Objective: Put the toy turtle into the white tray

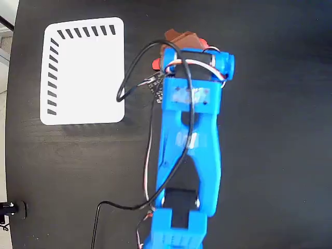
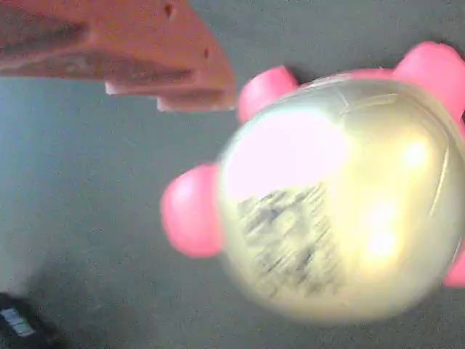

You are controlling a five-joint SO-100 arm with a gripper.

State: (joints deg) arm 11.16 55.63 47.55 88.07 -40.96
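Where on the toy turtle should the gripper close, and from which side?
Probably from above, across the toy turtle's domed shell, with the fingers between the red flippers: the smooth, rounded dome would likely slip unless gripped low at its widest part.

Nothing legible (toy turtle (image 2: 341,196) bears a blurred marker).

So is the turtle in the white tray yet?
No. The toy turtle is outside the white tray, which holds nothing; red bits peek out beside the arm, right of it.

In the fixed view the blue arm (image 1: 189,129) hides most of the toy turtle (image 1: 155,64); in the wrist view its shell marker (image 2: 290,236) is blurred.
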